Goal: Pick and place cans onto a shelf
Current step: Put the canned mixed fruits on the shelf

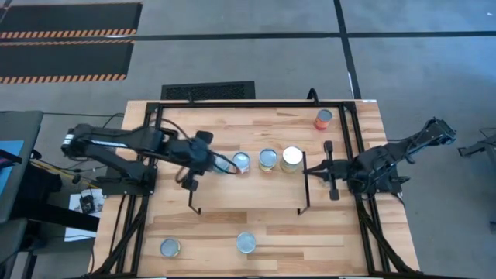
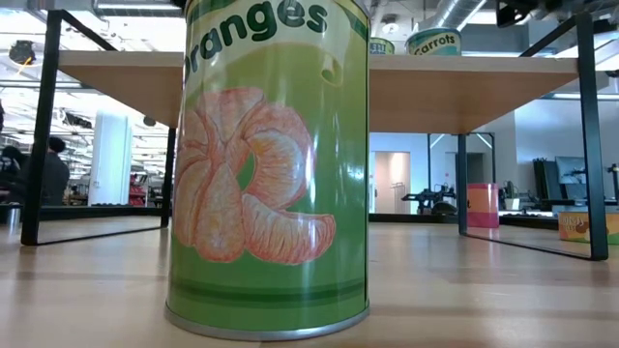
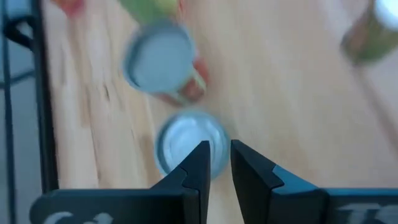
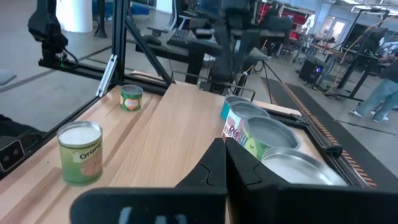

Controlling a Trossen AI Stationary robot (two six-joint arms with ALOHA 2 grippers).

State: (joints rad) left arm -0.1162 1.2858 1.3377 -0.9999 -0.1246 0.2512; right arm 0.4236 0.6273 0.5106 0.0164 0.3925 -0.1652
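Note:
The shelf [image 1: 248, 194] is a light-wood platform on black wire legs at the table's middle. Four cans stand in a row on its far part: [image 1: 242, 161], [image 1: 268, 159], [image 1: 292, 158]. My left gripper [image 1: 223, 164] hovers just left of the leftmost can, whose silver top [image 3: 183, 142] shows behind my fingers; the fingers stand a narrow gap apart and empty. My right gripper [image 1: 311, 170] is shut and empty at the shelf's right edge, next to the row of cans [image 4: 273, 134].
An orange-red can [image 1: 323, 118] stands on the table at the far right. Two cans [image 1: 170, 247] [image 1: 246, 242] stand near the table's front edge; the green oranges can [image 2: 269, 164] fills the low view. Black shelf legs [image 1: 194, 203] [image 1: 304, 198] stand behind them.

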